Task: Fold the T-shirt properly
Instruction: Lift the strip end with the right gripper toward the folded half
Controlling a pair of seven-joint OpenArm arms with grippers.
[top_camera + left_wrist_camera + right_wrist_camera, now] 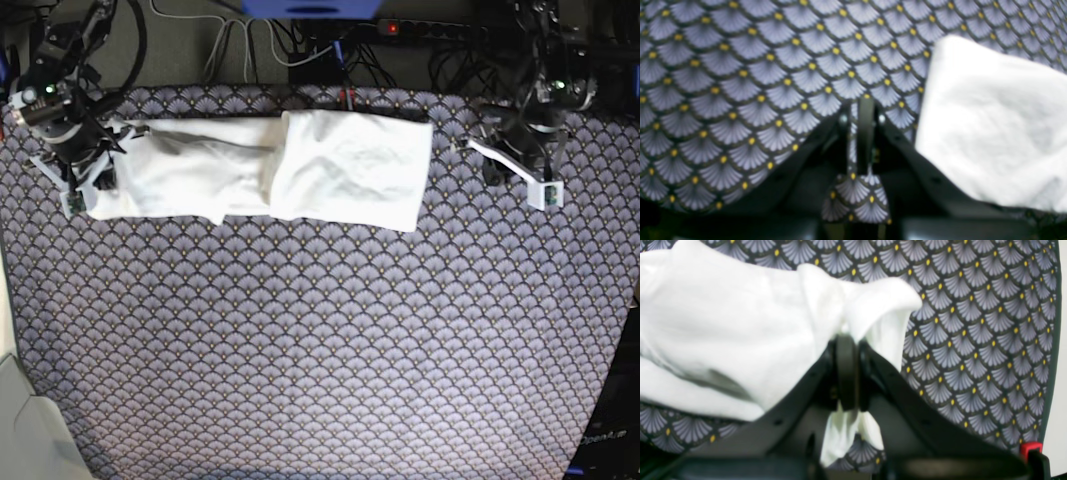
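The T-shirt [300,165] lies plain white side up, folded into a long band across the back of the table. My right gripper [847,373] is shut well above the band's end, and the white cloth [843,436] lies on the table below the jaws. In the base view this gripper [100,165] sits at the shirt's left end. My left gripper [866,133] is shut with nothing in it, well above the tablecloth, and the shirt's edge [990,126] is off to its right. From the base view, the left gripper [490,160] stands apart from the shirt's right end.
A grey fan-patterned tablecloth [320,350] with yellow dots covers the table. Cables and a power strip [430,30] run along the back edge. The cloth's edge and a pale floor strip [1058,373] lie to the right in the right wrist view.
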